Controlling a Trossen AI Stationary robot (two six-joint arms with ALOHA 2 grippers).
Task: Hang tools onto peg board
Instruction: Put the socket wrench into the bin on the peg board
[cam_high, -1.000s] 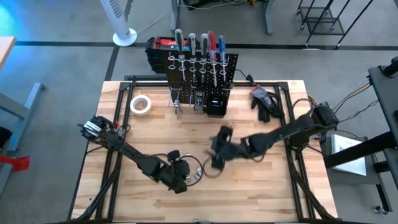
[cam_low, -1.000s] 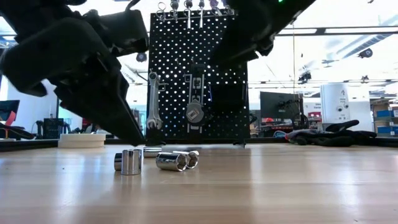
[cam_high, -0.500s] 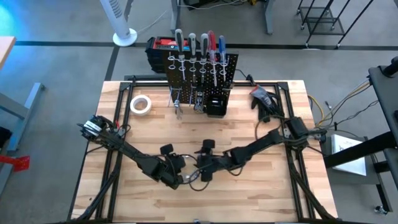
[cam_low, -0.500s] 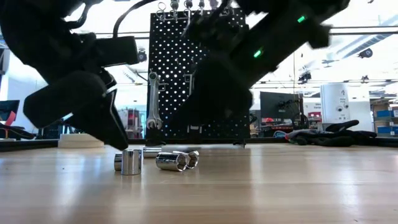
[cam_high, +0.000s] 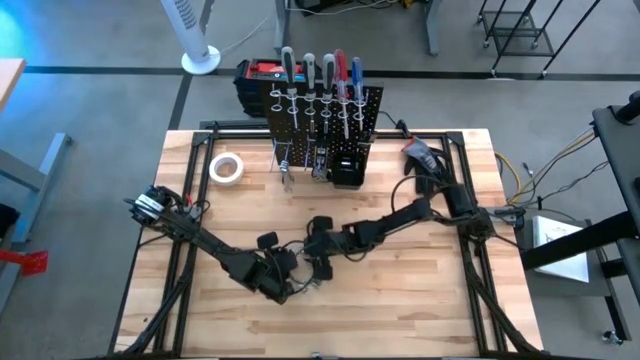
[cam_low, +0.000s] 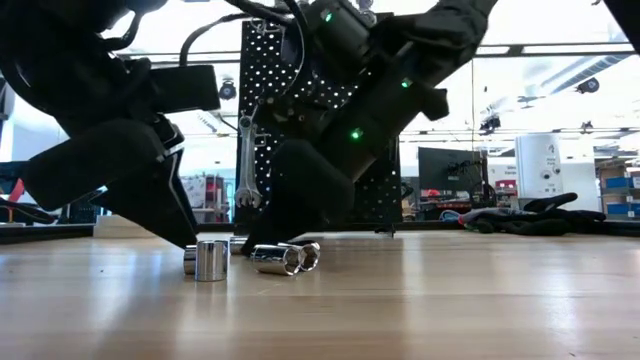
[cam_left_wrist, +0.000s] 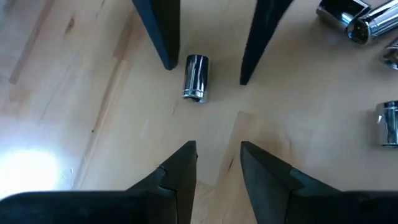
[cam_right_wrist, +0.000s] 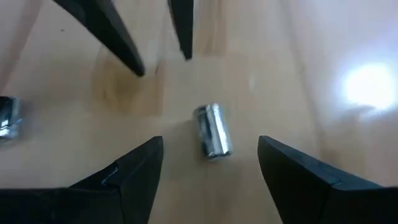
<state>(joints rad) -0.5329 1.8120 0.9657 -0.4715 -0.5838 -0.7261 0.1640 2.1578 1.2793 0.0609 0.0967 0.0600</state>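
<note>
Straddling a small chrome socket (cam_right_wrist: 212, 130) that lies on its side on the wooden table (cam_high: 470, 300), our right gripper (cam_right_wrist: 210, 163) has its fingers spread wide to either side of the bit, not touching it, low over the boards. We judge the spread is kept so the socket can be closed on across its round body. Facing it from the other side of the same socket, our left gripper (cam_left_wrist: 217, 165) has its own fingers only a little apart, tips short of the metal; in its wrist view the socket (cam_left_wrist: 196, 77) sits between the right arm's two dark tips. From above, both grippers meet near the table's middle front, left (cam_high: 283, 283) and right (cam_high: 318, 257) just beside each other, so there is little room between them and one could knock the other or roll the socket away. More sockets (cam_low: 283, 258) lie close by, one standing upright (cam_low: 210, 260), and we must keep clear of them. Farther out, the peg board (cam_high: 368, 108) stands upright at the far edge of the table, well apart from the grippers, with screwdrivers (cam_high: 320, 75) in its top rings, wrenches (cam_low: 246, 160) hanging on its face and a small black bin (cam_high: 347, 168) at its foot. Between us and the board the table is open wood; a white tape roll (cam_high: 227, 167) lies off to the left and black gloves (cam_high: 427, 160) to the right, both out of the way.
</note>
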